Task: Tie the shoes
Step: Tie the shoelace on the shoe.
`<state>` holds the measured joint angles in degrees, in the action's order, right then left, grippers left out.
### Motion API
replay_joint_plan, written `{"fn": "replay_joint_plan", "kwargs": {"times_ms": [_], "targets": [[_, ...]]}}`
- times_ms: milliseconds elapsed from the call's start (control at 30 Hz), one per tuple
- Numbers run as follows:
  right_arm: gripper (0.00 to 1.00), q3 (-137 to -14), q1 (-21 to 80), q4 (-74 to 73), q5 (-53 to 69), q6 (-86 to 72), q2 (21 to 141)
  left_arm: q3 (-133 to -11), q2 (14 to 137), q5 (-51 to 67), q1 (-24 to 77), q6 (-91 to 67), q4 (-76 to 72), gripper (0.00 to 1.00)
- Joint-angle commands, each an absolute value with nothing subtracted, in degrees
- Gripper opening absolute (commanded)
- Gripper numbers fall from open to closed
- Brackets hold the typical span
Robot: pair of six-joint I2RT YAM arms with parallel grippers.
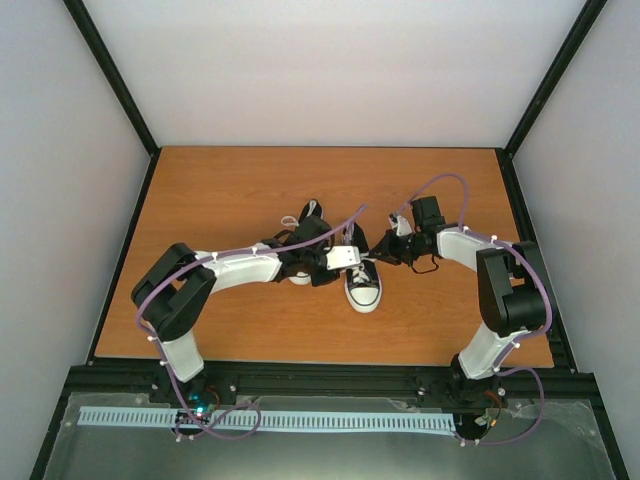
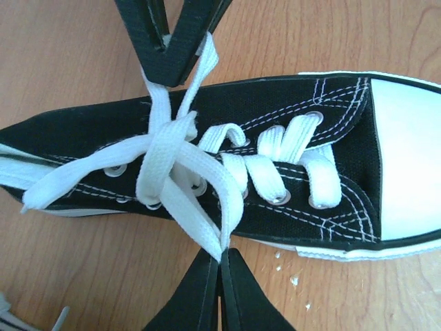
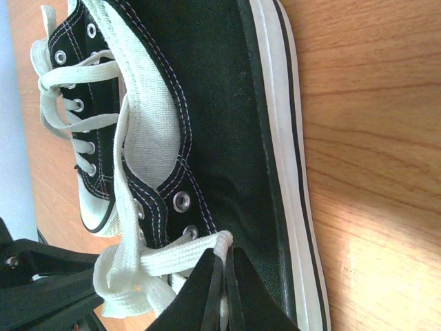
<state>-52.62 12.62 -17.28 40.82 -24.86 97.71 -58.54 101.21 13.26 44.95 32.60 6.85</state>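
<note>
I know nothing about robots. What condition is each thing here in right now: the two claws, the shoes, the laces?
left claw: shut, pinching the first lace loop.
right claw: shut, pinching the second lace loop.
shoe between the claws: on its sole, laces in a loose bow over the tongue.
other shoe: laced, no claw on it; cannot tell whether it is tied.

Each arm pairs boxy matte-black joint housings point(image 1: 172, 292) with smooth glossy white link shells point(image 1: 243, 268). A thin lilac cable point(image 1: 443, 177) loops loosely along the links behind the tool. The tool's flat matte-black plastic fingers point(image 2: 196, 300) taper to narrow, blunt tips.
</note>
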Motion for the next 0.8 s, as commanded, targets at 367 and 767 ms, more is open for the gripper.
{"fn": "replay_joint_plan", "kwargs": {"times_ms": [367, 767], "targets": [[0.03, -48.07, 12.92, -18.0, 40.21, -23.42, 95.85, -62.82, 103.18, 11.84, 39.58, 33.58, 13.05, 0.01], [0.03, -46.22, 12.92, -16.81, 40.33, -23.57, 96.18, -64.25, 107.7, 3.15, 37.81, 43.53, 7.74, 0.01]]}}
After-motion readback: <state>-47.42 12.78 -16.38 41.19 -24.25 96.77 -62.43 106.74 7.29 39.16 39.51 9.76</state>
